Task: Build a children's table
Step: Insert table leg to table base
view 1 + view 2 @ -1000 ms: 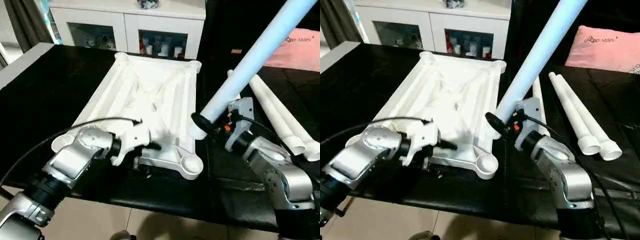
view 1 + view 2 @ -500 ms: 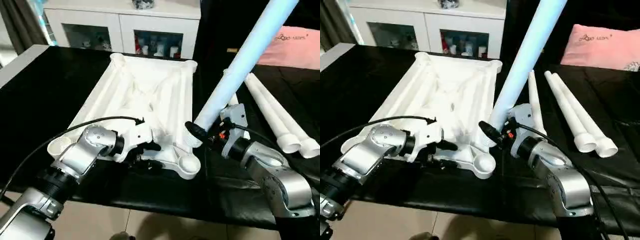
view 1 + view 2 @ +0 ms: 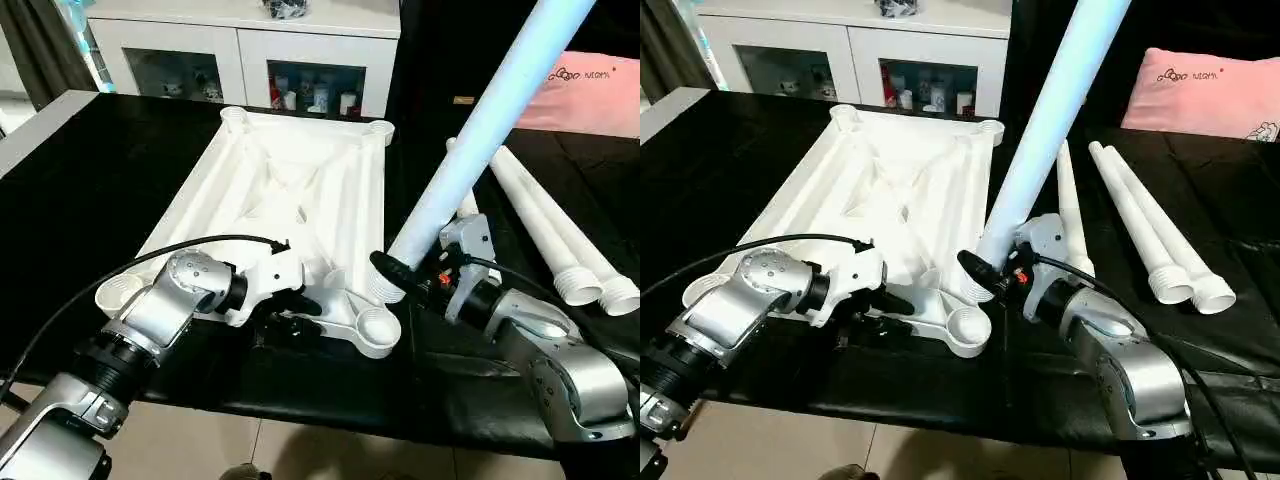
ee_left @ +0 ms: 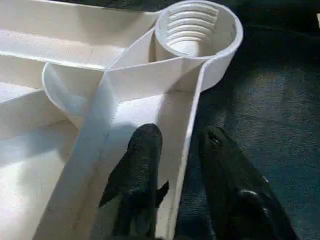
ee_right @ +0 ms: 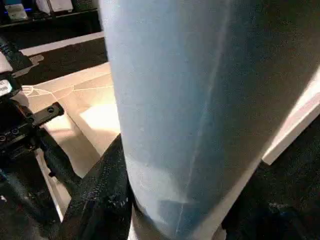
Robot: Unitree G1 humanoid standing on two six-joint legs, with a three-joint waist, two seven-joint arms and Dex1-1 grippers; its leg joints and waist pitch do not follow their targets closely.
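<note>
On the left, the left hand [image 3: 300, 308] reaches to the near edge of the tabletop [image 3: 290, 190], which lies upside down on the black desk [image 3: 70, 180] with its ribs facing up. In the left wrist view its 2 fingers [image 4: 140, 170] straddle the thin rim wall, 1 inside the tray and 1 outside over the desk, with a small gap left on each side, so the hand is closing on the rim but not clearly clamped yet. Just beyond the fingertips sits the near corner socket [image 3: 378, 328], round and threaded inside.

To the right of that socket, the right hand [image 3: 400, 275] is clamped on the thick, threaded end of 1 leg [image 3: 480, 130], which slants up and away toward the top right. Its lower end hovers just beside the socket, not yet in it.

Farther right, 3 more legs [image 3: 560, 240] lie together on the desk, near a pink pillow [image 3: 600, 95].

The step in hand looks like seating this leg in the near socket. To do it well, the left hand should finish pinching the rim so the tabletop cannot slide or lift. The right hand should bring the leg upright, since it leans well off the socket's axis, centre the threaded end over the opening, then lower and turn it without forcing crossed threads.
</note>
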